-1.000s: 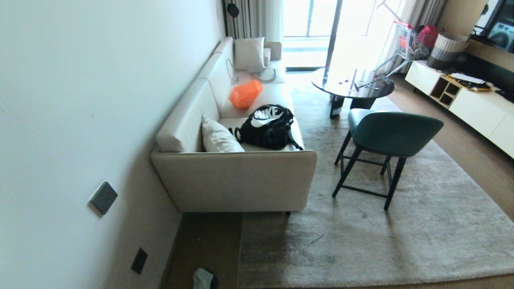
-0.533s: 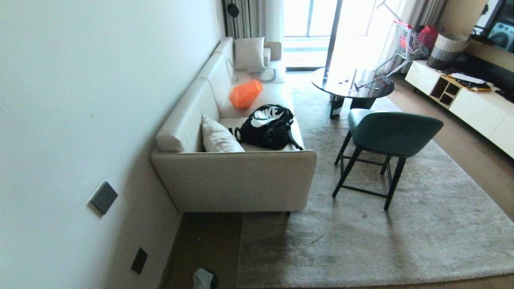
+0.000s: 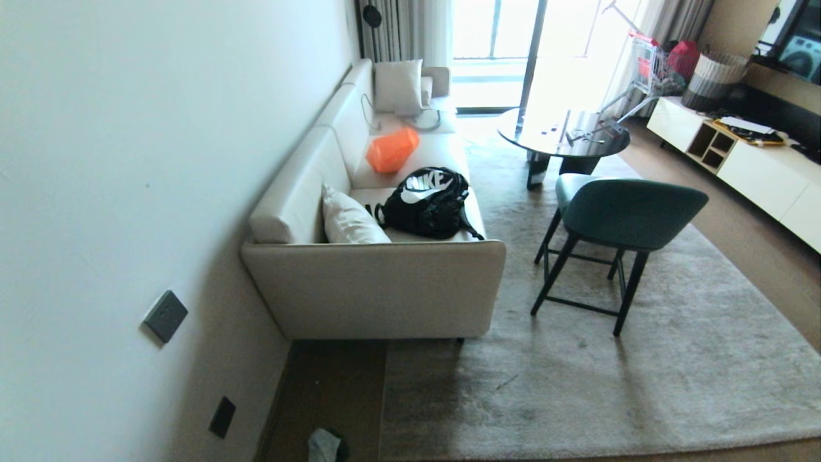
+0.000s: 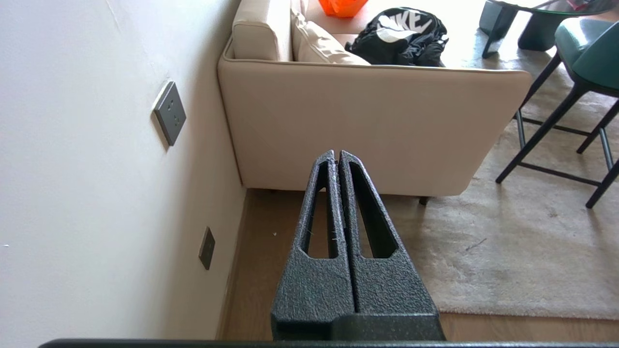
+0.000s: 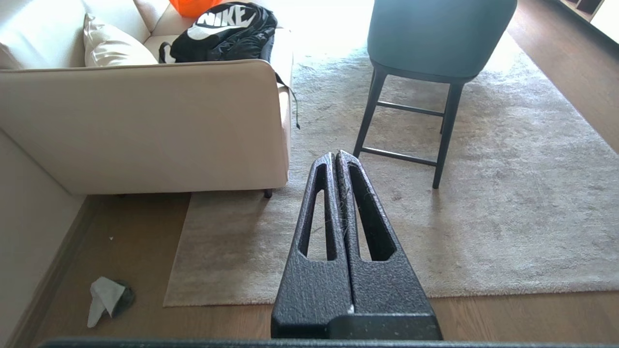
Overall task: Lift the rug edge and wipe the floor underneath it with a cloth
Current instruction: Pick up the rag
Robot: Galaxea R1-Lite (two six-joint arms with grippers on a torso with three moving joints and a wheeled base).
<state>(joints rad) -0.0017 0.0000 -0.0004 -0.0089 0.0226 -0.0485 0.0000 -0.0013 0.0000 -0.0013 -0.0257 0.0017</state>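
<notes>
Cloth on floor, well apart from right tool.

Beige sofa, white wall

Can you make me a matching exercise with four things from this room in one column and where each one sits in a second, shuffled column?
Things:
1. cloth
2. black backpack
3. green chair
4. orange bag

Places:
A. on the rug, beside the sofa
B. on the sofa seat, nearest the sofa's front arm
C. on the bare floor near the wall
D. on the sofa seat, farther back

Pairs: 1-C, 2-B, 3-A, 4-D
</notes>
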